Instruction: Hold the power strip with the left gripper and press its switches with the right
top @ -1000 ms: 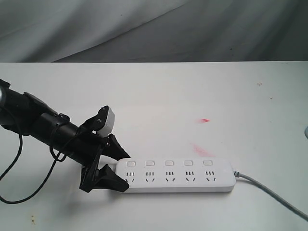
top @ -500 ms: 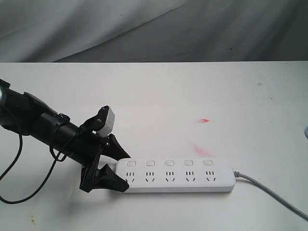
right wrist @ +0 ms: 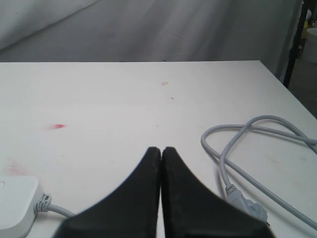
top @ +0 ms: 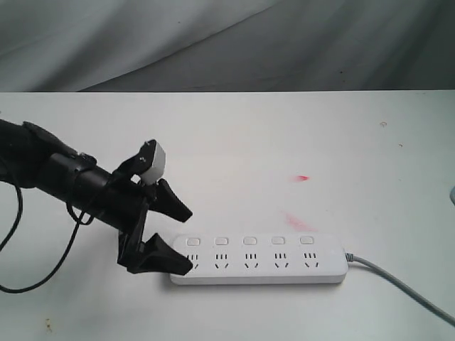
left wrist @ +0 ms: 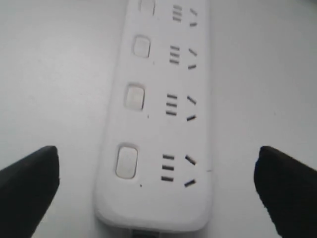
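The white power strip (top: 259,260) lies flat near the table's front edge, with its grey cord (top: 402,283) running off to the right. Its five switches (top: 249,241) sit in a row above the sockets. My left gripper (top: 190,241) is open, its black fingers spread wide on either side of the strip's left end. The left wrist view shows the strip (left wrist: 158,119) and its nearest switch (left wrist: 126,161) between the two fingertips (left wrist: 34,168), with gaps on both sides. My right gripper (right wrist: 161,149) is shut and empty, above bare table, and out of the exterior view.
Red smudges (top: 303,177) mark the white table behind the strip. In the right wrist view the grey cord (right wrist: 233,148) loops across the table to its plug (right wrist: 242,201), and the strip's cord end (right wrist: 15,201) shows at the edge. A grey cloth hangs behind.
My left arm has risen a little, its fingers still at the strip's left end. The strip has not moved.
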